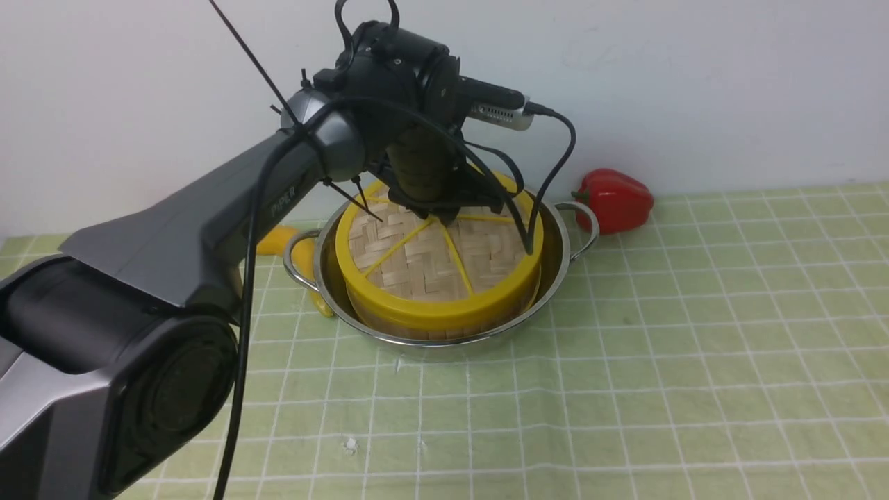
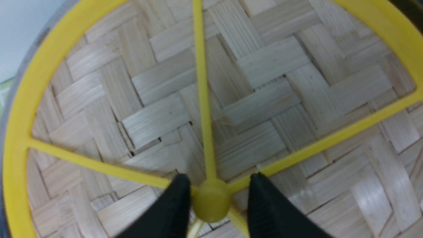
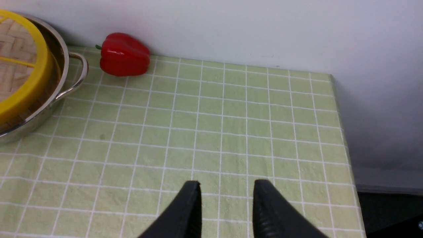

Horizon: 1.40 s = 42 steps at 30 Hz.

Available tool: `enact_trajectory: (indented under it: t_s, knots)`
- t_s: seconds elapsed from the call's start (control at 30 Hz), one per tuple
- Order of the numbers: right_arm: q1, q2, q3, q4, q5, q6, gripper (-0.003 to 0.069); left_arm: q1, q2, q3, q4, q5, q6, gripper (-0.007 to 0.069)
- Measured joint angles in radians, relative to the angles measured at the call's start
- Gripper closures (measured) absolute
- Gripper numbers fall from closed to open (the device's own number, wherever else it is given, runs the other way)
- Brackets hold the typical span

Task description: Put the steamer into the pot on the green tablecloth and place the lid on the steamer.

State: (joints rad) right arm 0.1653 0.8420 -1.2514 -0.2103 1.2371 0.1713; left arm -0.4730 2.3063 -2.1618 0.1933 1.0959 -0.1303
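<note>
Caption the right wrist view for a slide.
Open right claw above the green tablecloth, red pepper beside the pot.

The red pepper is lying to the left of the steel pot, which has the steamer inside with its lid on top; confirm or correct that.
Wrong side: the red pepper lies to the right of the steel pot, as the front view shows. The rest stands: the steamer is inside with its lid on top.

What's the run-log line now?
lid: on steamer | steamer: in pot | left pincer: open, at lid's centre | right pincer: open
</note>
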Motion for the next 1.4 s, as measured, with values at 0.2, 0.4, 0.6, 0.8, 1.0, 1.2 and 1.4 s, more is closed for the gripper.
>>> enact_trajectory:
  t_s: [0.2, 0.4, 0.6, 0.8, 1.0, 1.2, 1.4]
  knots:
    - [0.0, 0.0, 0.0, 0.001, 0.0, 0.0, 0.0414, 0.0, -0.053, 0.003, 0.026, 0.025, 0.032, 0.001]
    - [0.0, 0.0, 0.0, 0.004, 0.0, 0.0, 0.0414, 0.0, -0.204, 0.003, 0.106, 0.11, 0.035, -0.004]
    - [0.0, -0.003, 0.0, 0.035, 0.0, -0.001, 0.0414, 0.0, -0.363, 0.003, 0.161, 0.117, 0.031, 0.0211]
    - [0.0, -0.094, 0.086, 0.068, -0.016, -0.034, 0.0414, 0.0, -0.529, 0.004, 0.062, 0.118, 0.033, 0.0615]
    - [0.0, -0.3, 0.361, 0.072, -0.137, -0.043, 0.0414, -0.001, -0.706, 0.004, -0.11, 0.119, 0.097, 0.0648]
    - [0.0, -0.462, 0.569, 0.131, -0.194, -0.042, 0.0414, -0.013, -0.89, 0.15, -0.161, 0.118, 0.118, 0.0648]
    - [0.0, -0.51, 0.639, 0.187, -0.2, -0.042, 0.0414, -0.023, -1.072, 0.539, -0.173, 0.097, 0.116, 0.0648]
